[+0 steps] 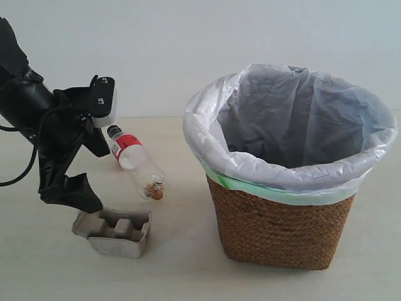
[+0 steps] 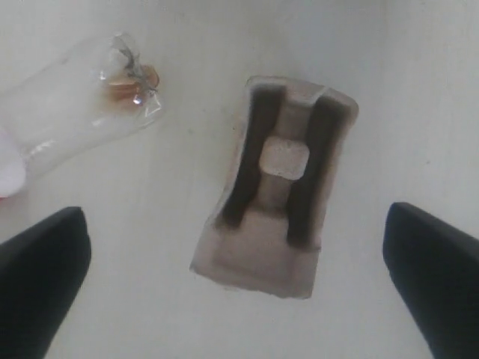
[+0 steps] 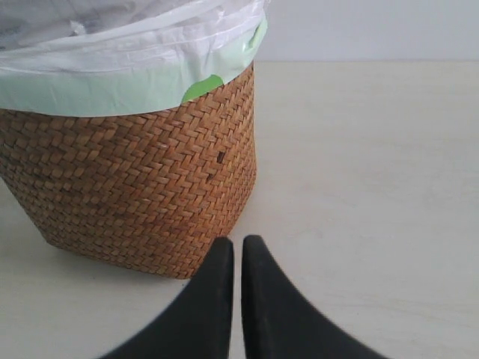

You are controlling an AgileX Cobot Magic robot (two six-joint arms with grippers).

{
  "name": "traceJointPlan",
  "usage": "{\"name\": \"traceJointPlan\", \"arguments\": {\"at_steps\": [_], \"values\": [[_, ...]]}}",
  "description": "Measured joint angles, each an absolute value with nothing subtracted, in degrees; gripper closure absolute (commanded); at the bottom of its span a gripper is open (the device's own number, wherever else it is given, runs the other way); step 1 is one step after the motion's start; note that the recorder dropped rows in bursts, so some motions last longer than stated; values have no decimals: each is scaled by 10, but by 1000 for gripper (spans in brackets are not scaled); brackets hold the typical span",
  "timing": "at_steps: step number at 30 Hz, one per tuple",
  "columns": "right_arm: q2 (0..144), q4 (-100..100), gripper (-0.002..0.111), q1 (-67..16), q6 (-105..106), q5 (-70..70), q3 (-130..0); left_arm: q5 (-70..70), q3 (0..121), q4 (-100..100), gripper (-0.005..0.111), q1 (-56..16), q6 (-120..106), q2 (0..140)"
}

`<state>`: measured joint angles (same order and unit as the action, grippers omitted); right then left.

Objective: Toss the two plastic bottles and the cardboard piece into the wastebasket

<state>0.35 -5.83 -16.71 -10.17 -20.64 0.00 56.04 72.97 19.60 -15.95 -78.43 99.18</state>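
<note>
The cardboard piece (image 1: 116, 231) (image 2: 281, 187), a grey-beige pulp tray, lies on the table at the front left. My left gripper (image 1: 94, 179) (image 2: 236, 217) hangs open well above it, one finger on each side, touching nothing. Behind the tray lies the clear bottle with black cap and red label (image 1: 135, 163) (image 2: 82, 112), its base holding a brown residue. The green-capped bottle is out of view. The wicker wastebasket (image 1: 282, 219) (image 3: 135, 194) with its white bag stands at the right. My right gripper (image 3: 237, 243) is shut and empty, well above the table in front of the basket; the exterior view does not show it.
The pale table (image 1: 188, 269) runs back to a plain white wall. The bag's rim (image 1: 294, 175) flares wider than the basket. A black cable (image 1: 19, 175) hangs off the left arm.
</note>
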Motion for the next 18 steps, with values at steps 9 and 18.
{"name": "traceJointPlan", "arguments": {"at_steps": [9, 18], "values": [[3, -58, 108, -167, -102, -206, 0, 524, 728, 238, 1, -159, -792, 1035], [3, -58, 108, -167, -102, -206, 0, 543, 728, 283, 1, -159, -796, 1037]]}}
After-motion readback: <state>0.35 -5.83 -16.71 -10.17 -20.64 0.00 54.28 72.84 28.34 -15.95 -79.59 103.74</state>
